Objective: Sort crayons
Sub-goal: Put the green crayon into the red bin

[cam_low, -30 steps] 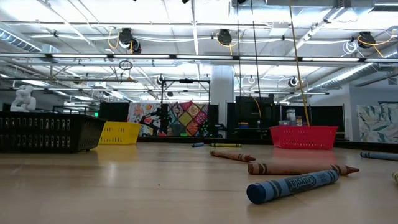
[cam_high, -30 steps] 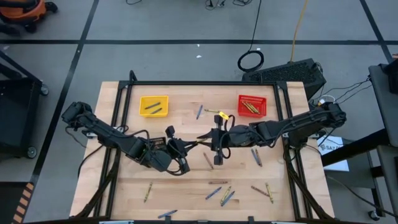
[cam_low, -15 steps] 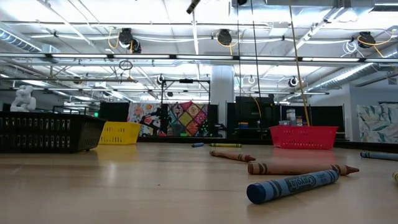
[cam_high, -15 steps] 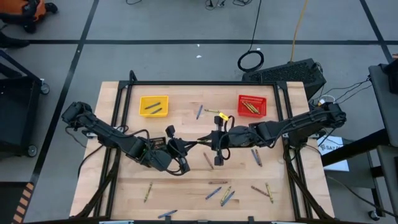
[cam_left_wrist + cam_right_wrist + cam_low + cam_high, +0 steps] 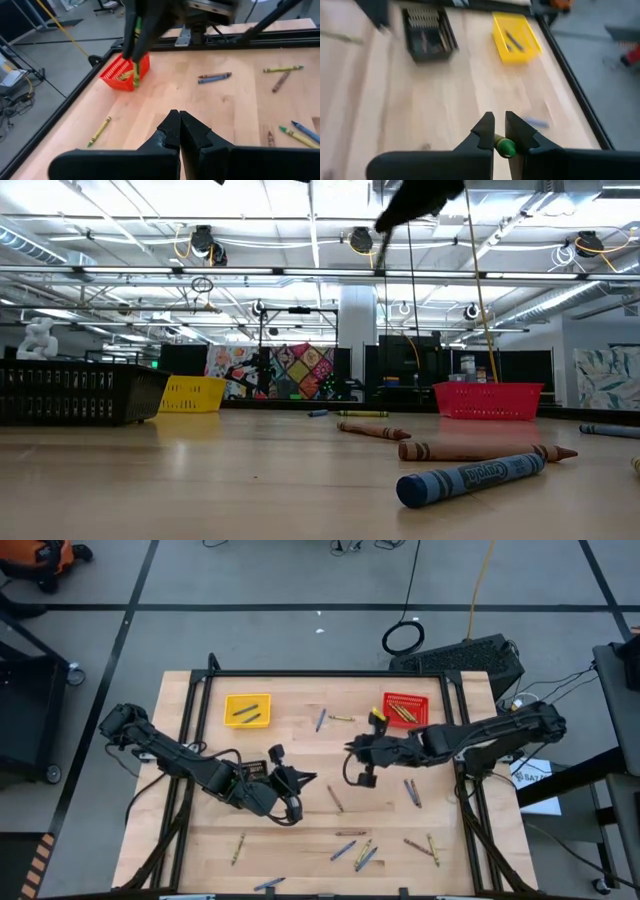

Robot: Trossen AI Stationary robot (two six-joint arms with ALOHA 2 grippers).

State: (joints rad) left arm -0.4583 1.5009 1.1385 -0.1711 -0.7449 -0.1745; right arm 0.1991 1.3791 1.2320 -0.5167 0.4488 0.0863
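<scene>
1. So the right gripper (image 5: 495, 131) has its two dark fingers pinched on a thin green crayon (image 5: 504, 146), rounded green end poking out between the tips. From the left wrist view the same stick hangs roughly upright in those fingers, in front of the red mesh basket (image 5: 124, 74).
2. From above, that gripper sits mid-table, a bit left of and nearer than the red basket, raised off the wood (the low view shows it as a dark shape high up).
3. The red basket, at the far right of the table, already has a few yellow-green sticks in it.
4. The yellow mesh basket (image 5: 247, 709) at the far left holds two bluish crayons.
5. Loose crayons are scattered on the light wooden table (image 5: 300, 840): a blue one and a yellow-green one between the two baskets, a brown one (image 5: 335, 799) near the middle, and a mixed bunch along the near edge.
6. Closest to the low camera: a blue paper-wrapped crayon (image 5: 470, 477), with a brown one just behind it.
7. The left gripper (image 5: 179, 131) is pinched fully together with nothing in it, waiting over the table's left-middle beside the black mesh basket (image 5: 428, 33).
</scene>
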